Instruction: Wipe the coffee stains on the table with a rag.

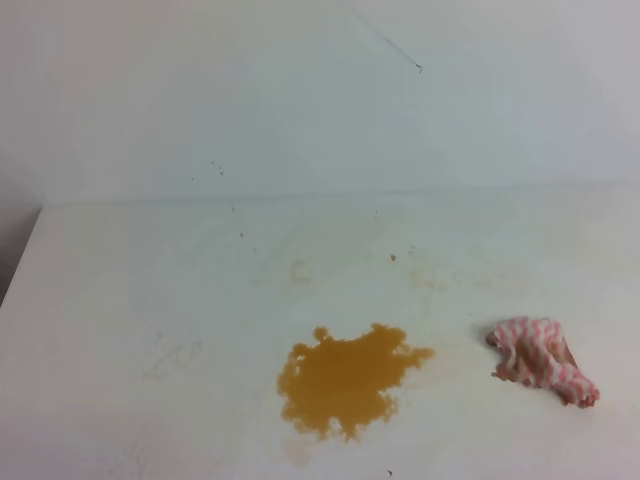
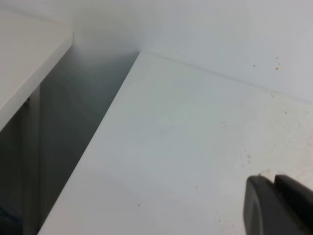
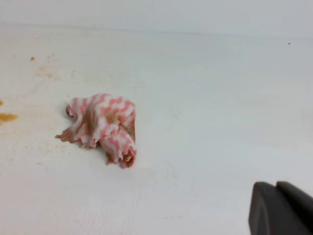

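An orange-brown coffee stain (image 1: 345, 381) with lobed edges lies on the white table (image 1: 150, 290), near the front middle. Its edge shows at the far left of the right wrist view as the coffee stain (image 3: 6, 117). The bunched pink-and-white striped rag (image 1: 543, 359) lies to the right of the stain, untouched. In the right wrist view the rag (image 3: 101, 126) sits left of centre, well ahead of my right gripper (image 3: 279, 208), whose dark fingers are together and hold nothing. My left gripper (image 2: 275, 205) hovers over the table (image 2: 171, 147) with its fingers together, empty. Neither gripper appears in the exterior high view.
A white wall (image 1: 300, 90) rises behind the table. The table's left edge (image 2: 93, 147) drops into a dark gap beside another white surface (image 2: 24, 54). Faint tan marks (image 1: 425, 275) and small dark specks dot the tabletop.
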`<state>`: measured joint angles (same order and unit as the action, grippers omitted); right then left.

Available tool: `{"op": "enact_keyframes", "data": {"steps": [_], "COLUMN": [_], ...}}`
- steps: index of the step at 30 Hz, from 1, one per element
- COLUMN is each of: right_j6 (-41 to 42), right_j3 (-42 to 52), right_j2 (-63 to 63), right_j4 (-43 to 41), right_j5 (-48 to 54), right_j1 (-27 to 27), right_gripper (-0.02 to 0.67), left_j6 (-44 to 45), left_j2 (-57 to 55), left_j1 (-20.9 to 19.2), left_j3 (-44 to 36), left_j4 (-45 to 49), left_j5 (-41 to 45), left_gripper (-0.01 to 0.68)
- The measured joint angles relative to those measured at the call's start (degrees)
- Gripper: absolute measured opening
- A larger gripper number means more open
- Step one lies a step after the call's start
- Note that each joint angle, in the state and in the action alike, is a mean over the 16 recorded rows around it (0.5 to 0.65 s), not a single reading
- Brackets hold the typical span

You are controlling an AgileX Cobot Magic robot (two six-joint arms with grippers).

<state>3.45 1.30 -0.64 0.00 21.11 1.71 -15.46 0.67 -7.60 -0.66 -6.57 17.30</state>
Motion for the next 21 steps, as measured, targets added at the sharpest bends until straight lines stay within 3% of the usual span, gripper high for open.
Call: {"op": "enact_keyframes", "data": {"steps": [21], "right_j6": [0.00], "right_j3": [0.05], "right_j2": [0.00], "right_j4": [-0.02], "right_j5": [-2.66], "right_j1": [0.00], "right_gripper": [-0.002], "left_j6": [0.00], "left_j2": [0.85], "left_j1": [-0.03], "left_j3": [-0.55], "left_j4": [0.00], "left_j5": [-0.19], "left_gripper": [-0.002]}}
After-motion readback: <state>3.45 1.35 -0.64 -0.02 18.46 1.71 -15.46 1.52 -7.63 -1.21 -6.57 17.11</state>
